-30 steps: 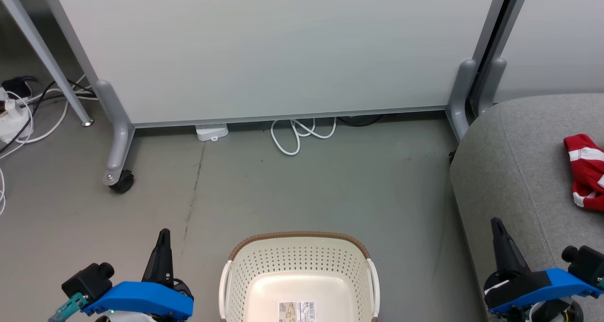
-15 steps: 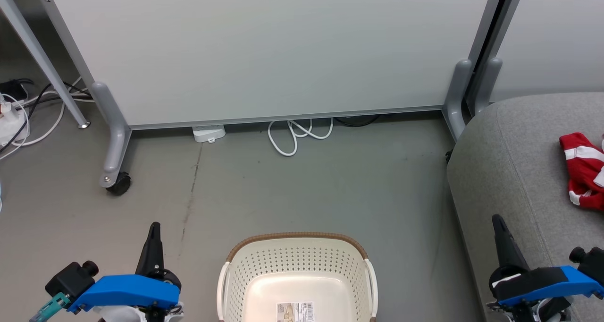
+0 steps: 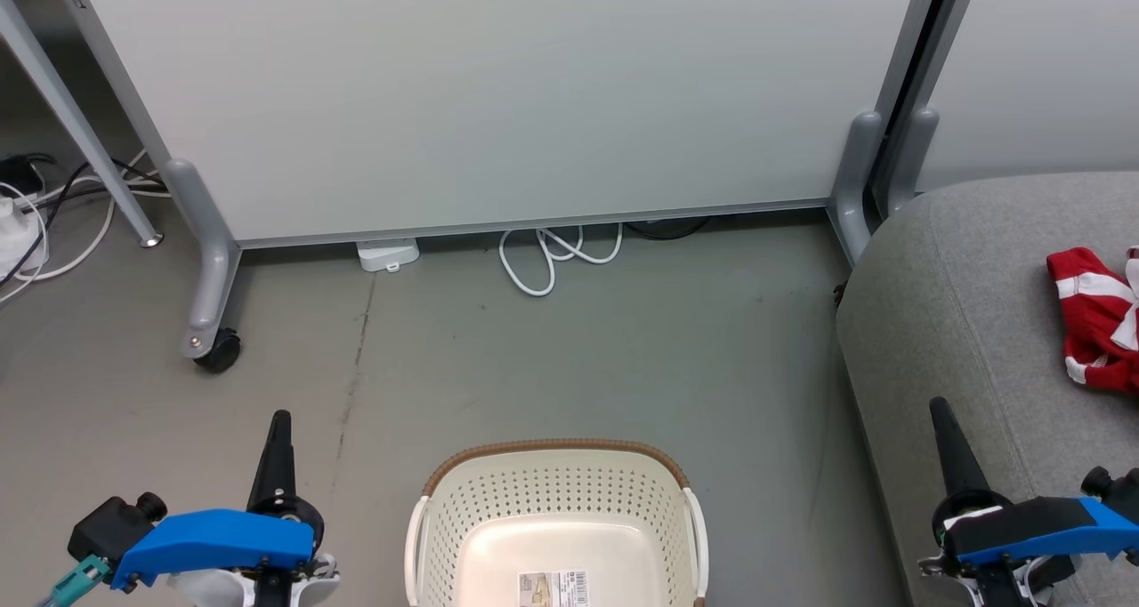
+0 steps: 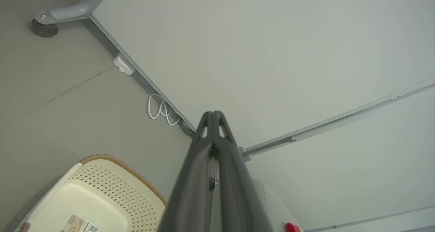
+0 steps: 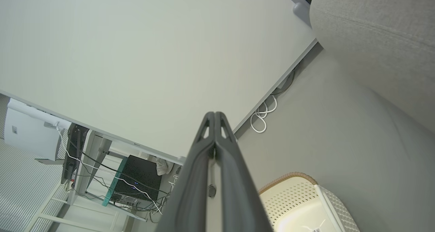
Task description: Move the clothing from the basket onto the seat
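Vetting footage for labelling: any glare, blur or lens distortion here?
Head view: even soft light, sharp, sheen inside the basket. Left wrist view: wide-angle bows the partition rail; left hand looms large. Right wrist view: right hand oversized, seat edge bulges.

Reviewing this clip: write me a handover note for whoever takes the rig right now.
Left gripper: shut, empty, low beside the basket.
Right gripper: shut, empty, by the seat.
Clothing: red bundle lying on the seat, cut by the frame edge.
Basket: visible part holds nothing but a label.
To do: check the basket's near end, out of frame; otherwise likely done.
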